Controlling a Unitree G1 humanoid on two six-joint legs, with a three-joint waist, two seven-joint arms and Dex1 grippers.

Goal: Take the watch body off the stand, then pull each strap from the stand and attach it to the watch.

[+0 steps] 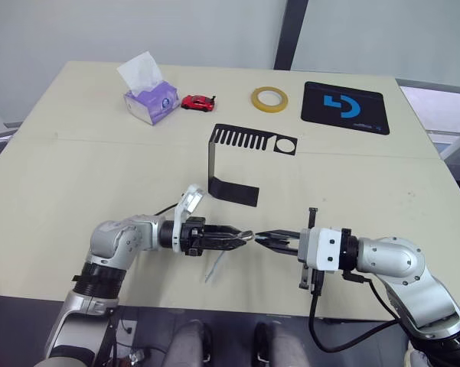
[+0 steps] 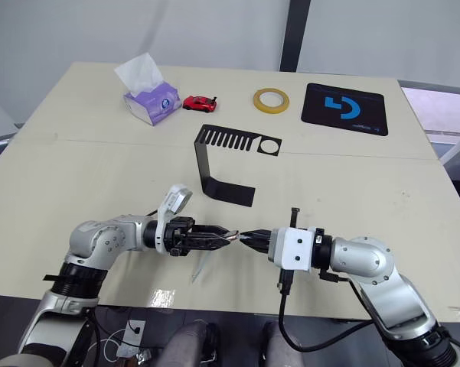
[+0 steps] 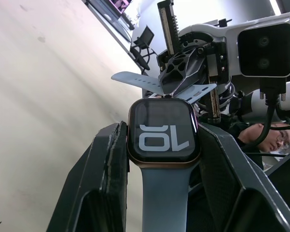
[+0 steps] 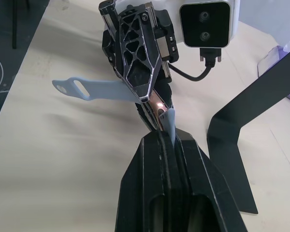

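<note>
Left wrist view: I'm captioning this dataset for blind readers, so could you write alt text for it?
The left gripper clamps the watch body, screen toward the camera, with one pale blue strap already attached. Facing it, the right gripper holds the second strap near the watch's free end, above the beige table.

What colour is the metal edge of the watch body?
The watch body has a coppery rose-gold rim around its dark screen, seen best in the left wrist view.
</note>
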